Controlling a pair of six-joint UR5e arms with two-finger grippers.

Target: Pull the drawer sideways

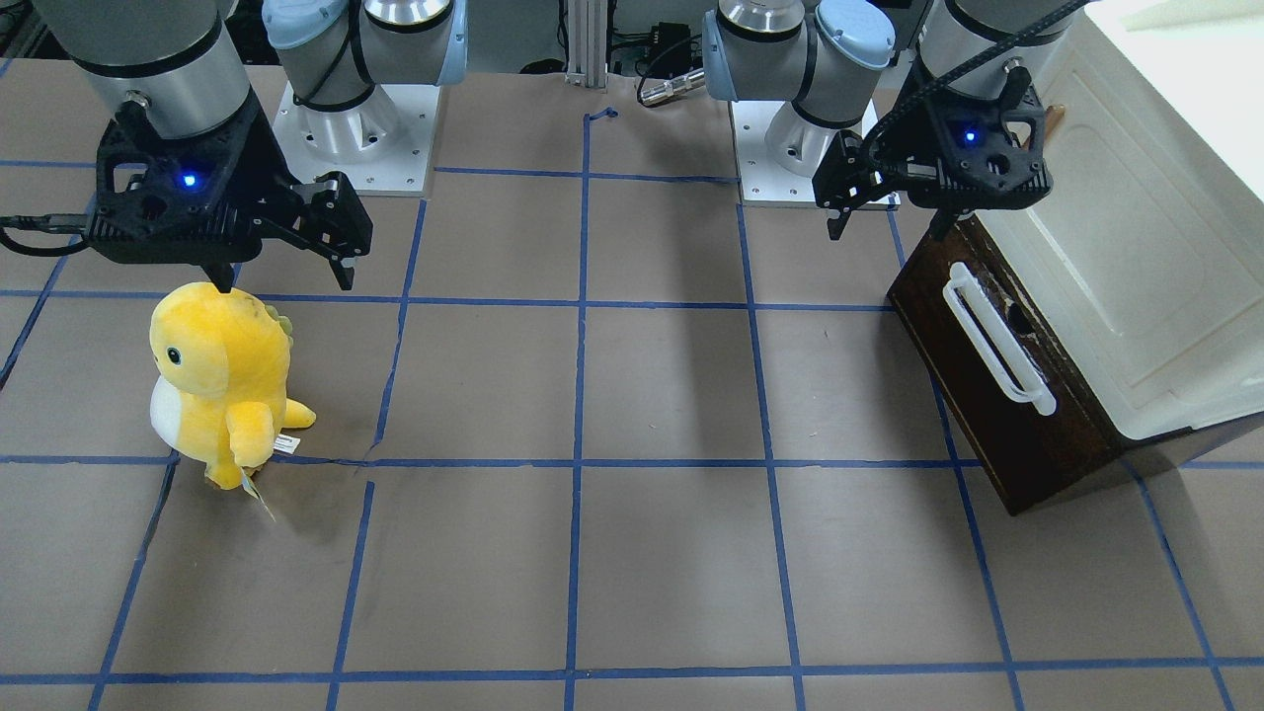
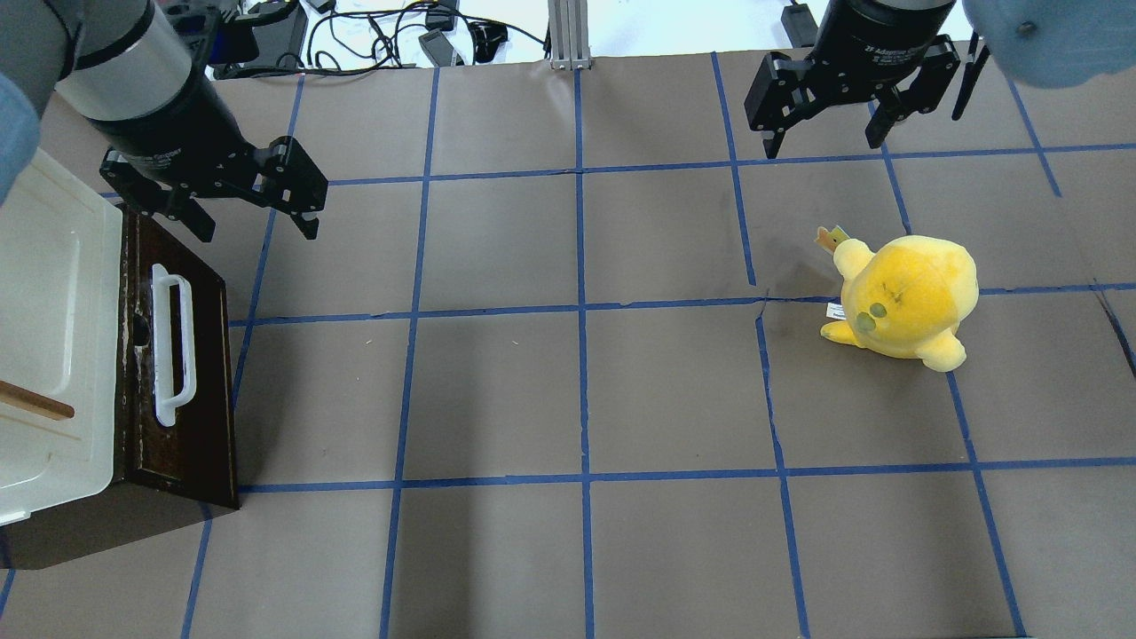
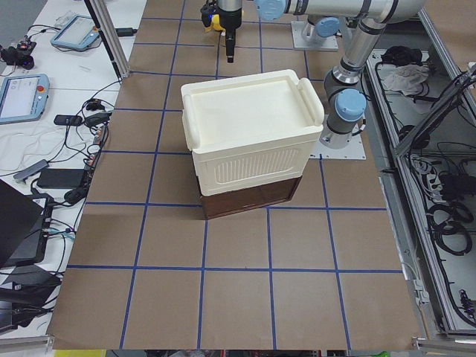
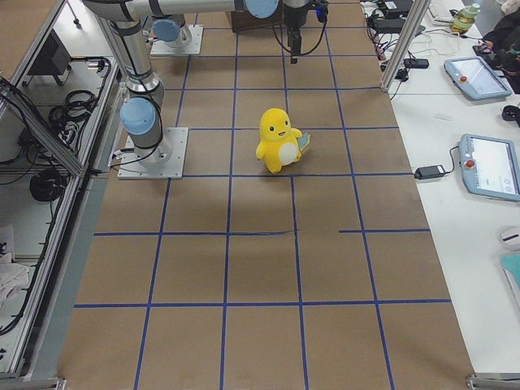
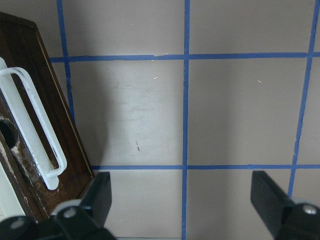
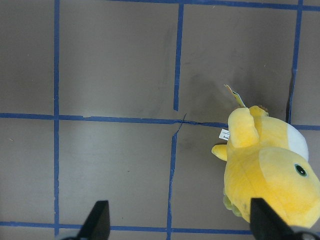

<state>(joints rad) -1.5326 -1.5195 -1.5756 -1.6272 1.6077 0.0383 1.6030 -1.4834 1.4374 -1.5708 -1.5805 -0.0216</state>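
- Two grippers, both spread wide, both empty.
- Left gripper point(image 2: 257, 229) hovers just off the drawer point(image 2: 209, 399), at its 12 o'clock in the overhead view, likely staged for the handle point(image 1: 999, 346).
- Drawer sits at the table's 9 o'clock under the cabinet point(image 2: 53, 266) and looks shut.
- Right gripper point(image 2: 824, 146) hangs at 1 o'clock, apart from the plush point(image 2: 905, 297).

Robotics lab: blue-taped grid table point(image 2: 497, 390), bolted arm bases point(image 1: 351, 138), teach pendants point(image 4: 490, 166), loose cables point(image 3: 446, 223) alongside.
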